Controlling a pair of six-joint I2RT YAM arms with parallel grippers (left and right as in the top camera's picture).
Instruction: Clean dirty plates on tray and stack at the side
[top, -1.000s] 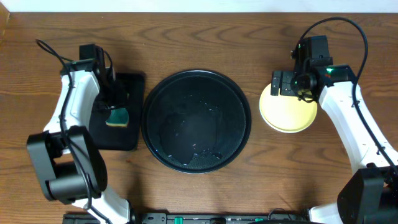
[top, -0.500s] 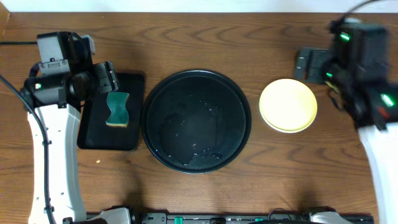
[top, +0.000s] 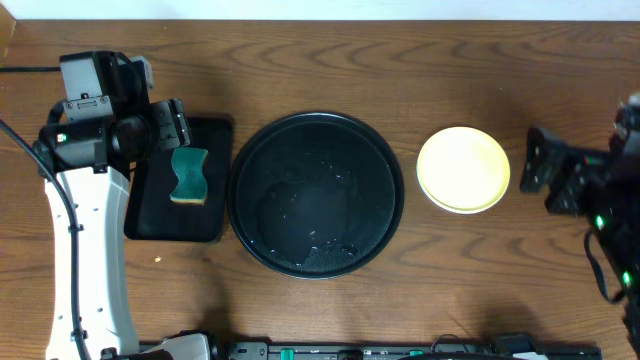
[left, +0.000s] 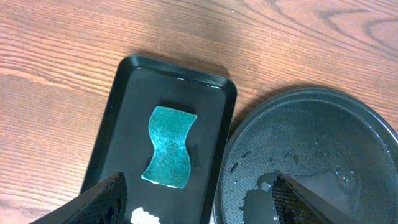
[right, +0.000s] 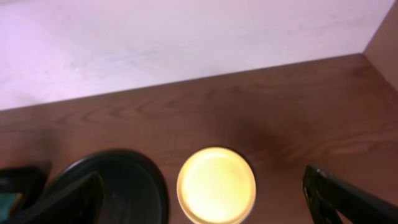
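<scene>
One pale yellow round plate (top: 463, 169) tops a stack on the dark brown wood-grain surface (top: 400, 60), just right of the large round glossy black tray (top: 250, 150), which holds only water beads. Judged from this, cleaning and stacking appear complete, with the stack set off the tray as required. Green wavy sponge (left: 168, 146) lies parked in the small rectangular black tray (left: 127, 124) beside the round one. Left pincer (left: 199, 180) and right pincer (right: 204, 174) both hang spread wide, holding nothing. Plates beneath the yellow one are hidden; their count and colour cannot be confirmed. Overhead, the right pincer is blurred.
</scene>
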